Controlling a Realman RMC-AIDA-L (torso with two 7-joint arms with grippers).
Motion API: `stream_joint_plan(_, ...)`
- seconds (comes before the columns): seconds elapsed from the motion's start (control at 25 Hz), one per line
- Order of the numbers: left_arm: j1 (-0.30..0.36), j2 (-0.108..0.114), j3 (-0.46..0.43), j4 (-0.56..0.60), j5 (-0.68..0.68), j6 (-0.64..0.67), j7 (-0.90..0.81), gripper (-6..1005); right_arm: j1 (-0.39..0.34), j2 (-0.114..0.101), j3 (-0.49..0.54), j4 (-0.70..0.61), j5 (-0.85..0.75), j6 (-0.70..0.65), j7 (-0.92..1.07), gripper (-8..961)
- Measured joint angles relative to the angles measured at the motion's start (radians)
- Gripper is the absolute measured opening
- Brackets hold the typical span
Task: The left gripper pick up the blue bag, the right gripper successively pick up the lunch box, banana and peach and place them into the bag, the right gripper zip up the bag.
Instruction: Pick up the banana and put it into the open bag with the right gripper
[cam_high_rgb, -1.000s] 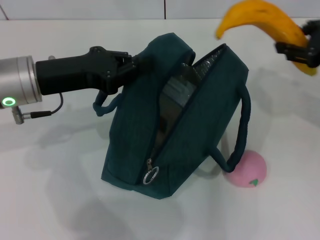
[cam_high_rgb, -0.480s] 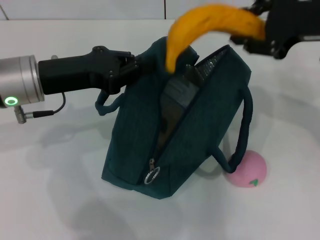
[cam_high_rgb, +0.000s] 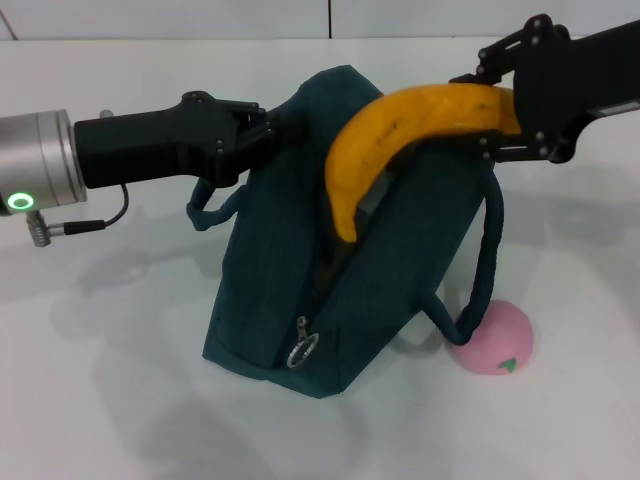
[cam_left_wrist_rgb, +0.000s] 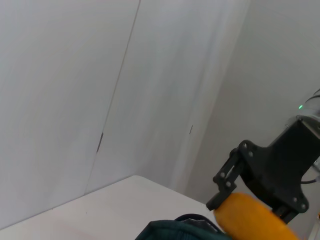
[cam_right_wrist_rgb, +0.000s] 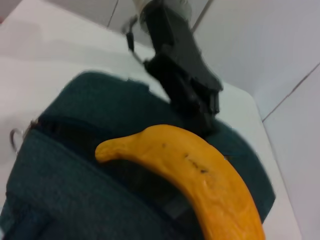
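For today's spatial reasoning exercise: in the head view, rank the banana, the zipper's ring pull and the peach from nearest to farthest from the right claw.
1. Banana: held in the right claw, over the blue bag's opening.
2. Peach: on the table, right of the bag's base.
3. Ring pull: low on the bag's near end, farthest left.

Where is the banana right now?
In the head view the banana is held by the right gripper right of centre, its free end dipping into the open top of the blue bag.

Matt woven cloth blue bag (cam_high_rgb: 380, 270), metal zipper ring (cam_high_rgb: 300, 352), smooth banana (cam_high_rgb: 400, 130), matt peach (cam_high_rgb: 495, 340)
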Motion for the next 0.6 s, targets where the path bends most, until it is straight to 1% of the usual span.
stream_joint_plan(0.12, -0.002, 0.0, 0.0, 0.0, 0.0, 0.0, -0.002, 40, 0.025, 0.0, -0.015, -0.002, -0.061, -0.023, 0.016, 431)
stream_joint_plan(0.32, -0.003, -0.002, 0.0, 0.0, 0.001, 0.0, -0.001, 40, 0.115, 0.001, -0.066, -0.032, -0.177, -0.063, 0.076, 431)
stream_joint_plan(0.6, -0.005, -0.005, 0.002, 0.0, 0.001, -0.001, 0.0, 40, 0.253, 0.002, -0.131, -0.026, -0.267, -0.146, 0.127, 432)
